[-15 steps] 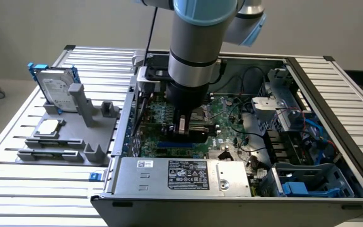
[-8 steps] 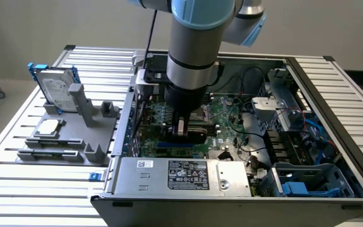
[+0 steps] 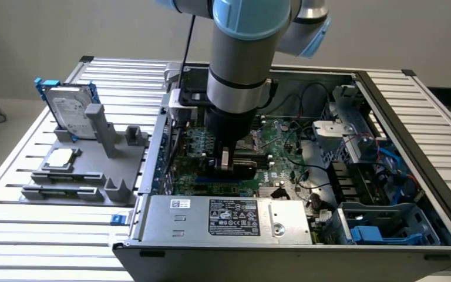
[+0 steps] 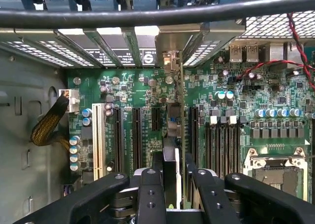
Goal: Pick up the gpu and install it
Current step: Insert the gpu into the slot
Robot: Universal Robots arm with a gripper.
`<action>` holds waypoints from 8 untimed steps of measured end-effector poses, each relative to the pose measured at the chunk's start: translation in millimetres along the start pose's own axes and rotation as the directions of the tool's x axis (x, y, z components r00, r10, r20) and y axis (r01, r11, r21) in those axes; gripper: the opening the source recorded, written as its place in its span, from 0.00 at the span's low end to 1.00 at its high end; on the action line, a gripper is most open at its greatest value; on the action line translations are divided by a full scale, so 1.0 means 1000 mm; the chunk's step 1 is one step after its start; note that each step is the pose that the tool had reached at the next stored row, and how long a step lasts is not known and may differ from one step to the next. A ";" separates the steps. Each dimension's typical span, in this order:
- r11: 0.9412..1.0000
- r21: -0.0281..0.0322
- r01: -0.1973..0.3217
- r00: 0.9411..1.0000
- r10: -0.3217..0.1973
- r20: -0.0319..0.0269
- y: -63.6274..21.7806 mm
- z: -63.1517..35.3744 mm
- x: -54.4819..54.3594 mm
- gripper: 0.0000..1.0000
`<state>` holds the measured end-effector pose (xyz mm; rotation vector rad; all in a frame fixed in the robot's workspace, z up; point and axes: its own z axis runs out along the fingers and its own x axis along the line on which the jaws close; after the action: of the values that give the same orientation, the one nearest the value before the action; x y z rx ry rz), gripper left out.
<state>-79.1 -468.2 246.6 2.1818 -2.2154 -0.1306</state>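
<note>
My gripper (image 3: 232, 167) is down inside the open computer case (image 3: 413, 117), over the green motherboard (image 3: 282, 140). It is shut on the gpu (image 3: 243, 171), a thin dark card held on edge. In the wrist view the gpu (image 4: 173, 125) runs edge-on away from the fingers (image 4: 156, 167), just above the black expansion slots (image 4: 135, 130), with its silver bracket (image 4: 170, 59) against the case's rear slot openings. Whether the card is seated in a slot I cannot tell.
A grey fixture stands on the slatted table at the exterior view's left, carrying a hard drive in a blue frame (image 3: 70, 108) and a square processor chip (image 3: 61, 156). Inside the case are the power supply (image 3: 225, 217), a drive cage (image 3: 382, 226), red cables (image 4: 295, 42) and the CPU socket (image 4: 278, 172).
</note>
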 end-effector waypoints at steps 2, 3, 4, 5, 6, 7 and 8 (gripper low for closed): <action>1.000 0.000 0.004 1.000 -0.004 -0.001 0.0000 0.0005 0.000 0.27; 1.000 0.000 0.006 1.000 -0.006 -0.001 0.0000 0.0008 0.000 0.27; 1.000 0.000 0.008 1.000 -0.008 -0.001 0.0000 0.0010 0.000 0.27; 1.000 0.000 0.011 1.000 -0.011 -0.001 -0.0001 0.0013 0.000 0.27; 1.000 -0.001 0.012 1.000 -0.012 -0.001 0.0000 0.0014 0.000 0.27; 1.000 -0.001 0.014 1.000 -0.014 -0.002 0.0000 0.0017 0.000 0.27; 1.000 0.000 0.015 1.000 -0.015 -0.001 -0.0001 0.0023 0.000 0.27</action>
<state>-79.1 -467.8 244.3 2.1986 -2.1984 -0.1302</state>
